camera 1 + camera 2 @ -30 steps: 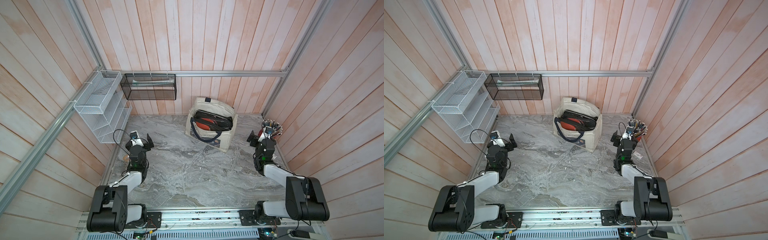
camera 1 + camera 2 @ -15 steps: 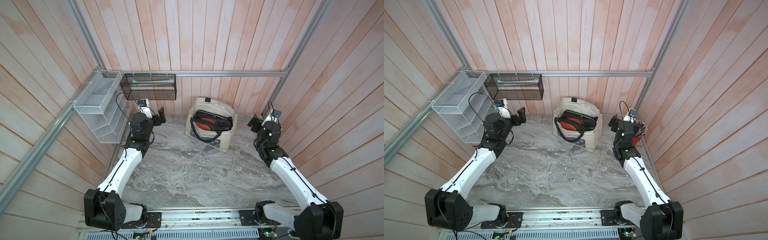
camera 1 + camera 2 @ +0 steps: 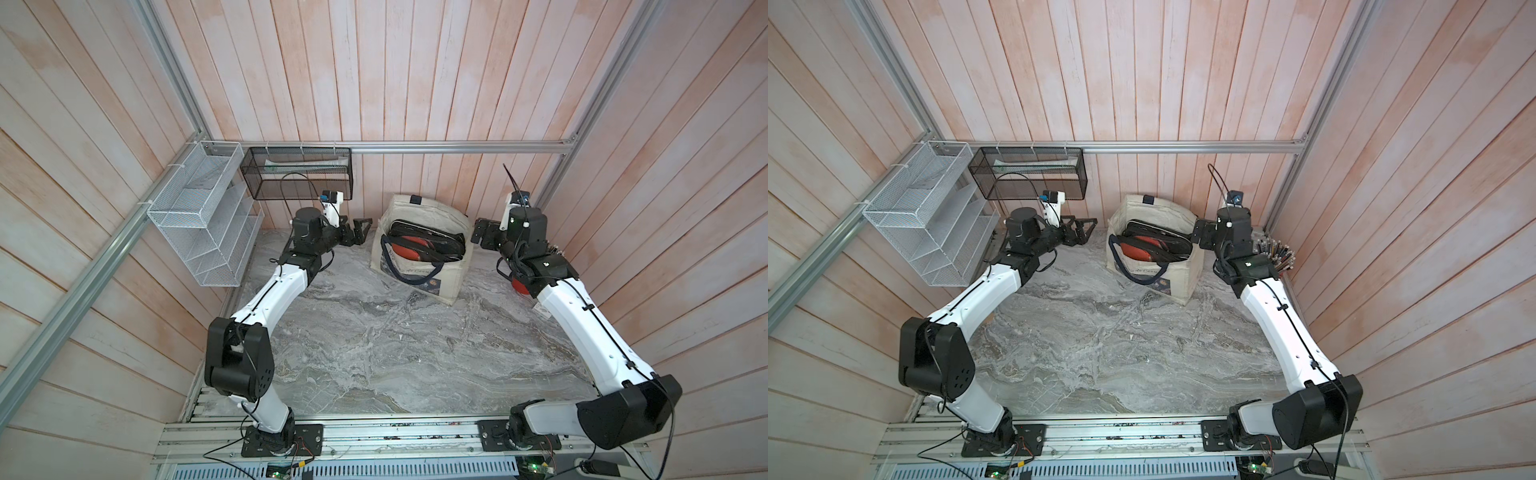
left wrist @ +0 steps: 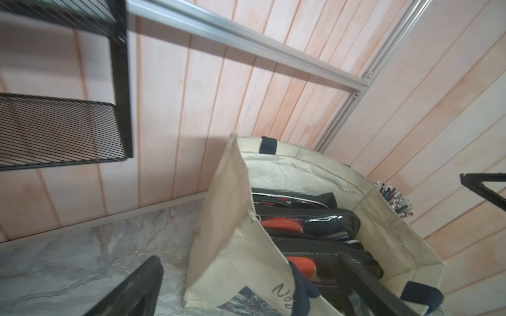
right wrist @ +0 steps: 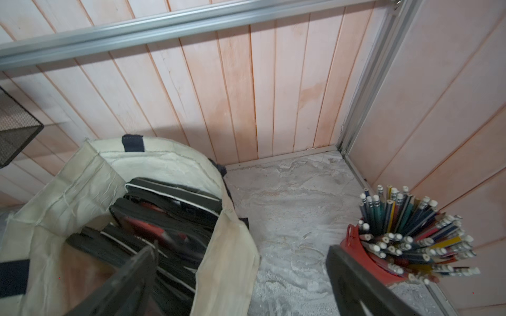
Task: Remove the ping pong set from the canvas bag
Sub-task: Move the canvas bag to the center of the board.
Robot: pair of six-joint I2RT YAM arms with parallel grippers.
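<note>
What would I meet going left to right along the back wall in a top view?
white wire rack → black mesh basket → left gripper → canvas bag → cup of pencils

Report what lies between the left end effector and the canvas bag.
Nothing: only bare tabletop lies between left end effector and canvas bag, in both top views.

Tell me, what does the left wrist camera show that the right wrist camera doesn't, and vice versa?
Only left wrist: the printed emblem on the canvas bag. Only right wrist: the red cup holding the pencils. Both: the bag, the ping pong set in black cases inside it, some pencils, and the black mesh basket.
</note>
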